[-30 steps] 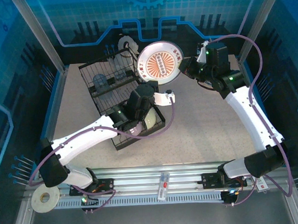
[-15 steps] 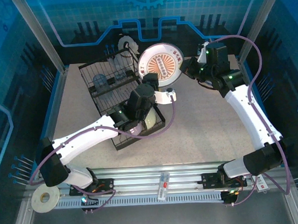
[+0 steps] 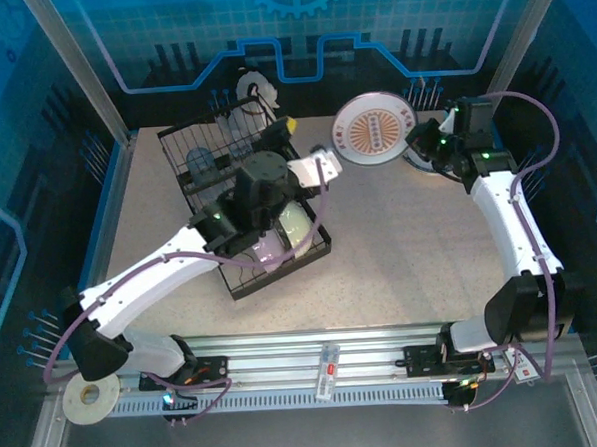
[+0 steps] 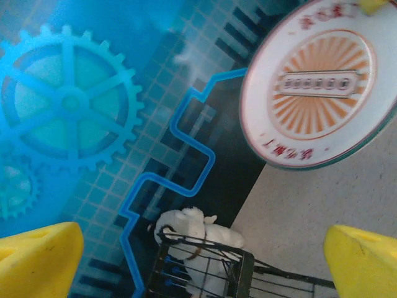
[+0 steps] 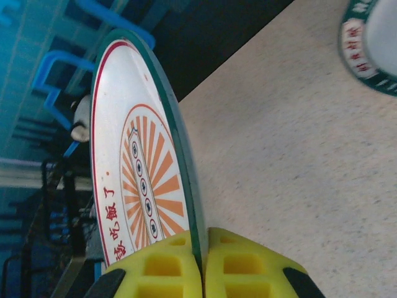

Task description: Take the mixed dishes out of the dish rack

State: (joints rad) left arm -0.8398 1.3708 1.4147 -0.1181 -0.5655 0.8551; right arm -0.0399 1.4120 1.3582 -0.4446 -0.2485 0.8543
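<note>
My right gripper [image 5: 201, 261] is shut on the edge of the white plate with the orange pattern [image 5: 139, 186], which it holds tilted, face up. From above, this plate [image 3: 374, 129] hangs over the back right of the table, with the right gripper [image 3: 419, 143] just to its right. The black dish rack [image 3: 215, 200] stands at the back left. A pale green bowl [image 3: 295, 226] and a lavender bowl [image 3: 264, 253] sit in its lower tray, and a clear tumbler [image 3: 203, 166] in the raised basket. My left gripper [image 3: 286, 132] hovers open above the rack's far corner [image 4: 239, 273], facing the plate [image 4: 319, 81].
A grey-and-white dog figurine [image 4: 198, 226] stands behind the rack, at the back wall [image 3: 254, 86]. Another dish with a green patterned rim [image 5: 372, 49] lies on the table near the right gripper. A tape roll [image 3: 87, 397] rests on the front rail.
The right gripper has carried the orange-patterned plate to the right, away from the rack. The left arm has turned and risen over the rack's raised basket.
</note>
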